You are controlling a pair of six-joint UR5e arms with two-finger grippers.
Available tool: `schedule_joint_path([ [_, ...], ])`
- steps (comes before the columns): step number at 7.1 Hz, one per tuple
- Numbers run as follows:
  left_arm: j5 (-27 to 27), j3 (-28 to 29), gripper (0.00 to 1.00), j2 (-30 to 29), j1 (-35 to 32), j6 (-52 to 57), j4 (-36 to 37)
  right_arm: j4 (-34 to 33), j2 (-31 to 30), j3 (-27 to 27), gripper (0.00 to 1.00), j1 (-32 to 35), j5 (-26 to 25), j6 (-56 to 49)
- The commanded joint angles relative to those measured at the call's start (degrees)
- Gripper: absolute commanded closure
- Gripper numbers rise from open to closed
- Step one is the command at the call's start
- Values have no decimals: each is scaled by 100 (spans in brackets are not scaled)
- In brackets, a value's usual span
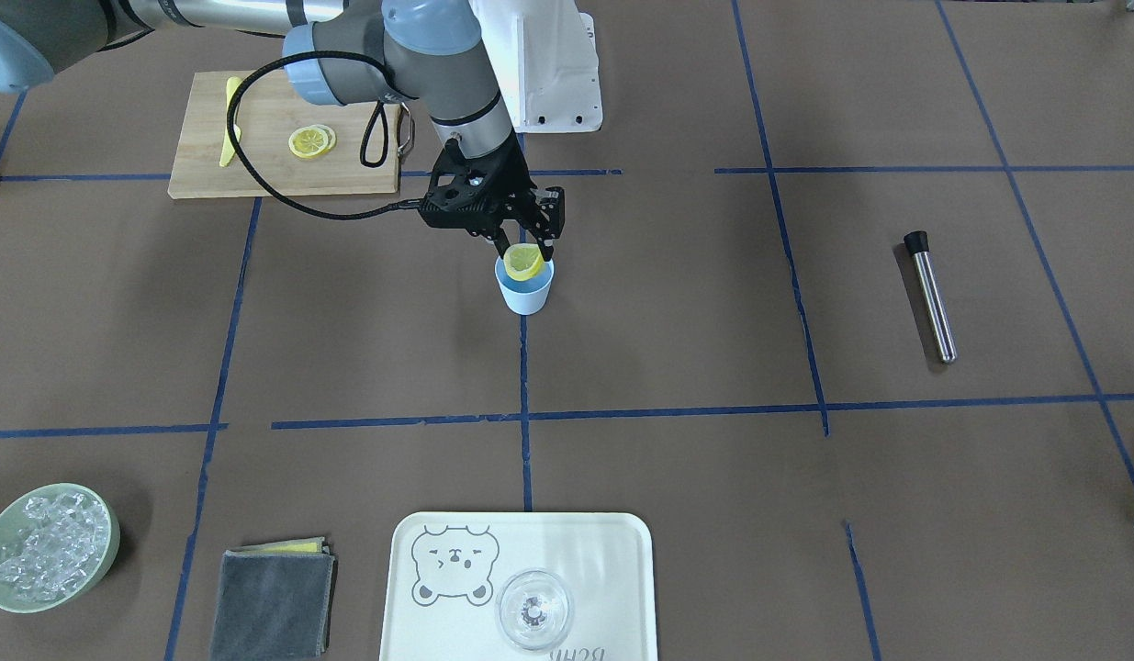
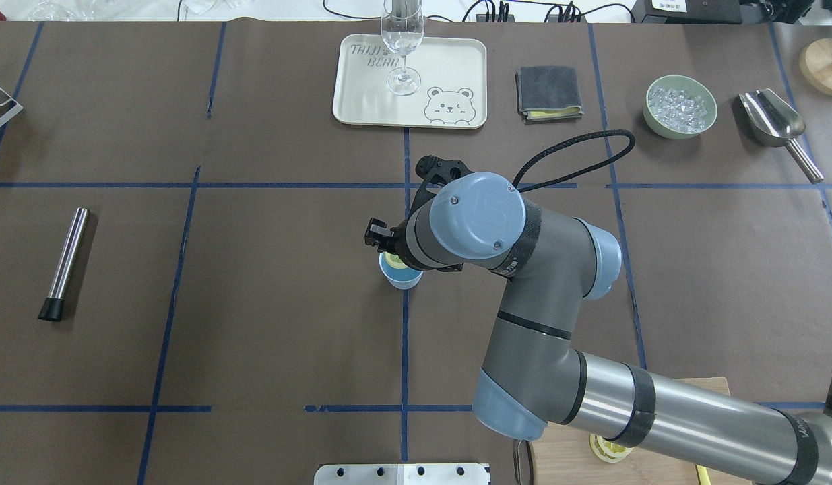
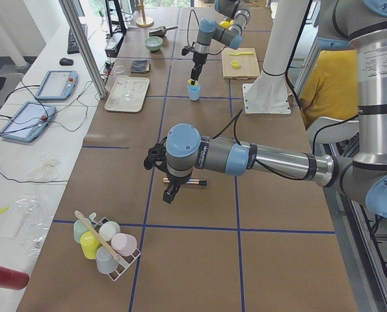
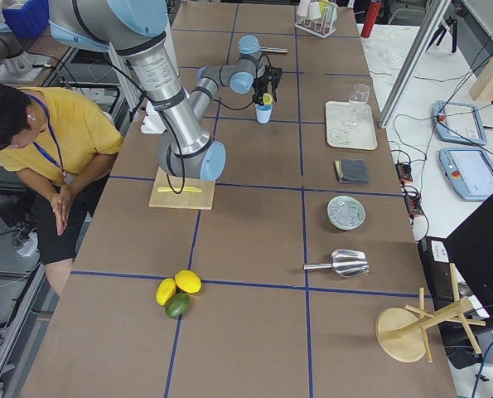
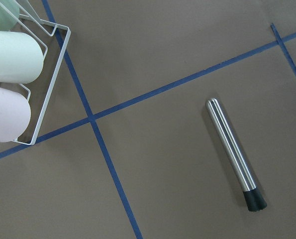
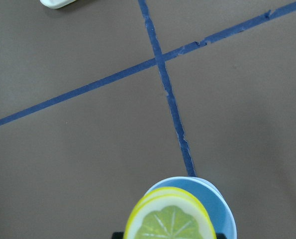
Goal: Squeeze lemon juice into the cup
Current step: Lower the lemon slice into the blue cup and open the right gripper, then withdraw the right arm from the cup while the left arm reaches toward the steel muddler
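Lemon (image 1: 523, 262), a round slice with its pale cut face showing, is pinched at its upper part by the right pincer (image 1: 527, 250), whose jaws stand part open against the slice. It hangs directly over the mouth of the cup (image 1: 524, 292), with its lower edge about level with the rim. The cup stands upright on a blue tape line (image 1: 523, 386) near the middle of the surface (image 1: 677, 303). In the right wrist view the slice looks whole and round, not yet crushed, so I judge that carrying is done and placing is the step in hand. The next move seems to call for closing the jaws harder while holding position over the cup, so juice drops inside and the slice does not slip out. The left pincer (image 3: 169, 193) hovers well apart to the left above a metal rod (image 5: 233, 152); I cannot tell whether it is wide or narrow.
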Motion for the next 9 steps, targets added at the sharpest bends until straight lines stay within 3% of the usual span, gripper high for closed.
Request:
schedule_joint_path([
  [1, 0, 3, 0, 0, -11, 0, 0, 3, 1, -72, 13, 0, 7, -3],
  [2, -9, 38, 0, 26, -11, -61, 0, 3, 9, -64, 1, 0, 33, 6],
  [3, -17, 91, 0, -34, 41, -61, -44, 12, 1, 6, 0, 122, 312, -3],
  [4, -17, 169, 0, -52, 94, -444, -270, -14, -113, 154, 0, 471, 941, -29],
  [6, 17, 554, 0, -184, 1169, -1987, -1662, -31, -1005, 872, 0, 1157, 1534, -552],
  [7, 139, 661, 0, -219, 1436, -2909, -2218, 12, -1689, 1172, 0, 1639, 2093, -1392],
  [9, 935, 803, 0, -359, 2339, -4238, -2838, 21, -2702, 1499, 0, 2624, 2957, -2626],
])
